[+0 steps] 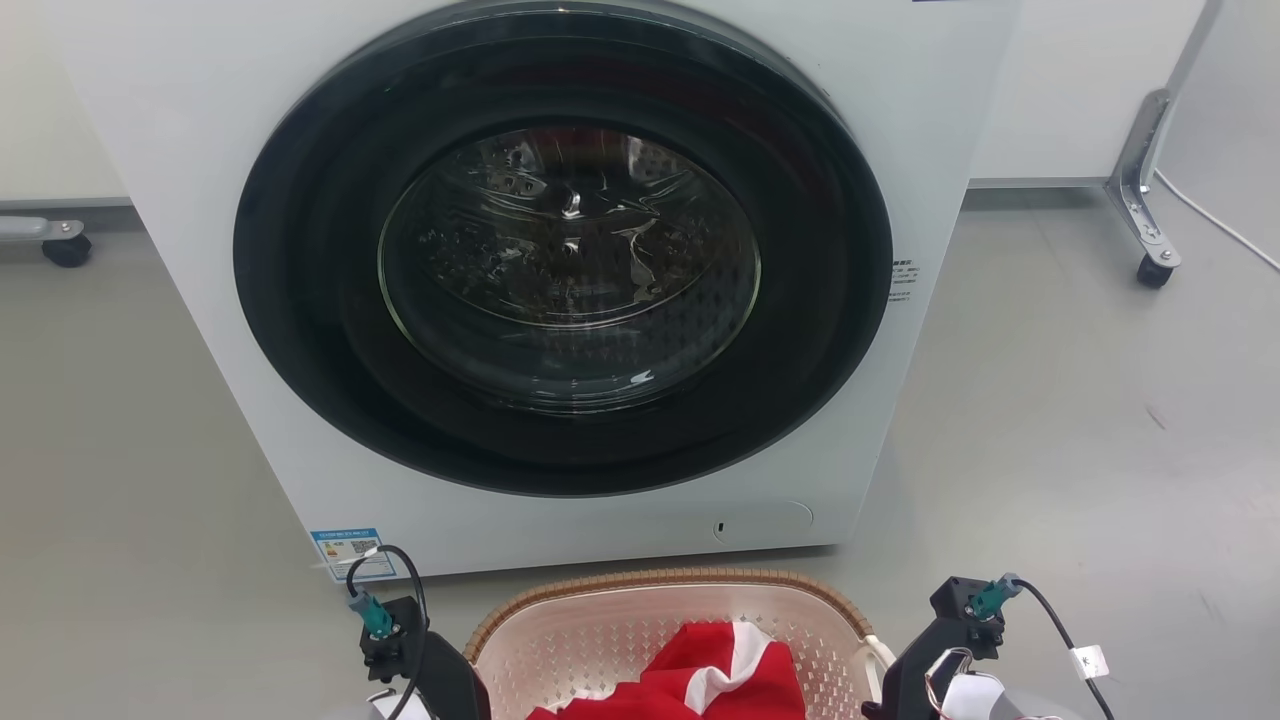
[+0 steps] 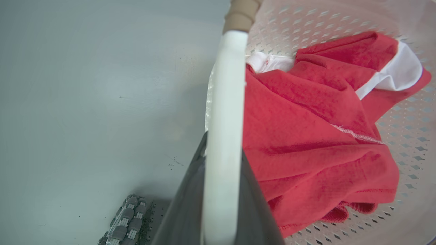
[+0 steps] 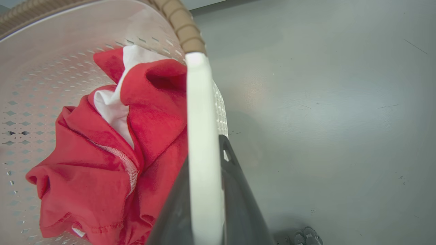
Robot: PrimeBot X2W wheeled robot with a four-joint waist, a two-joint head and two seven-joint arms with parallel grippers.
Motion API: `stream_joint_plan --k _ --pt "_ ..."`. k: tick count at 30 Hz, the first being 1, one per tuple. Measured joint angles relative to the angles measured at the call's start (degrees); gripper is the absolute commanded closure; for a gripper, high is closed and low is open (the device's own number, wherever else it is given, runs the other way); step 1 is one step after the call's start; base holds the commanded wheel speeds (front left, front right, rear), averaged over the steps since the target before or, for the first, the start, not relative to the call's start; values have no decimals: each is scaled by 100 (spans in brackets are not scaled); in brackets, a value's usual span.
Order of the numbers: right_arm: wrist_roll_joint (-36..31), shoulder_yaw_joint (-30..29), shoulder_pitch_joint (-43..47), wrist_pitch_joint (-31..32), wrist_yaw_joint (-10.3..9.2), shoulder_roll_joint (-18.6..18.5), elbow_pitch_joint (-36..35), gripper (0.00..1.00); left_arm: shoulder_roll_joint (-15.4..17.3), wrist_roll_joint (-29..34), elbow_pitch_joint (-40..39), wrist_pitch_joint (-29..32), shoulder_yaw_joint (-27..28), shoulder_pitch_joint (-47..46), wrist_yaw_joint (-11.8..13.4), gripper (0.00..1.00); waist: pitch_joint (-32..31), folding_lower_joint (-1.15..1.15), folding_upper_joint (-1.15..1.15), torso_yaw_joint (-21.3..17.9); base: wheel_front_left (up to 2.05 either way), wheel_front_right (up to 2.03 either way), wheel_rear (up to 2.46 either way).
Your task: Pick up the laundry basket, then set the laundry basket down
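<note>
Pale perforated laundry basket point(image 1: 590, 640), brown-rimmed, stands upright holding red cloth point(image 1: 690, 690), before the washing machine point(image 1: 200, 120).

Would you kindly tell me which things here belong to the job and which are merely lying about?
Job: laundry basket, left gripper, right gripper.
Lying about: washing machine, red garment inside the basket, wheeled stand.

I get laundry basket point(image 1: 660, 577) cut off at head view's bottom edge, red cloth point(image 1: 720, 680) too; washer point(image 1: 180, 100) top cropped.
</note>
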Motion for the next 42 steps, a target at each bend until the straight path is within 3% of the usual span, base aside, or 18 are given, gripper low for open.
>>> stream_joint_plan --k 27,42 --pt "159 122 1 -2 -31 1 -32 100 0 -59 24 -64 -19 16 73 100 37 0 0 -9 0 0 0" --pt "86 221 -371 -250 -126 2 -2 100 1 -56 -30 -399 -57 -83 74 100 551 0 0 -35 0 0 0"
